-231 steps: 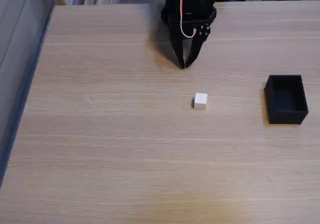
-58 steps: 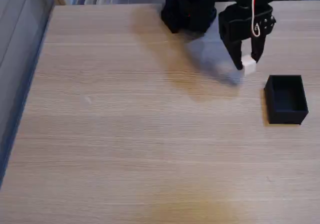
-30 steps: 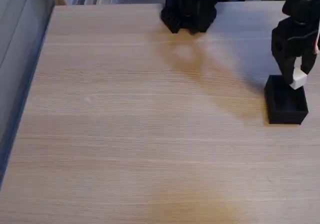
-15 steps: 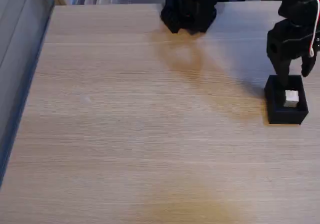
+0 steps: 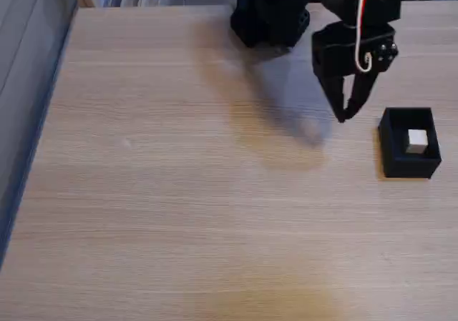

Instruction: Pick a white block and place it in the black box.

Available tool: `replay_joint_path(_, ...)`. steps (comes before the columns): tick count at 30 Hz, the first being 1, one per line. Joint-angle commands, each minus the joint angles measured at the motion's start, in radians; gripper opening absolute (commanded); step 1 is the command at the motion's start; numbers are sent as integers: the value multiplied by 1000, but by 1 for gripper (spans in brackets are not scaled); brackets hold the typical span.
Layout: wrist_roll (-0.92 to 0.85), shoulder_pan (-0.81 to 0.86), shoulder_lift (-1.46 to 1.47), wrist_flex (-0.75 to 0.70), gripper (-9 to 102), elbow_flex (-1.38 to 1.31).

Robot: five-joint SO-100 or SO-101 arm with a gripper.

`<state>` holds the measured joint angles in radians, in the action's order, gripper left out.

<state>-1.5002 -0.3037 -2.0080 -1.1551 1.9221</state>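
Observation:
In the fixed view the white block lies inside the black box, which sits on the wooden table at the right. My black gripper hangs above the table to the left of the box, apart from it. Its two fingers come together at the tips and hold nothing. A red and a white wire run down its body.
The arm's black base stands at the table's far edge. The table's left edge drops off beside a grey floor strip. Wide bare wood spreads across the middle and front.
The gripper carried the white block to the box, let it go inside, and has since swung back left away from the box with its fingers closed.

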Motion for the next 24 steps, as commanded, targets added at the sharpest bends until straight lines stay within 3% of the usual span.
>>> replay_joint_path(1,-81,67,-158,49,0,166)
replay_joint_path(13,-193,229,-765,199,0,842)
replay_joint_path(24,-267,339,-1127,110,0,1181)
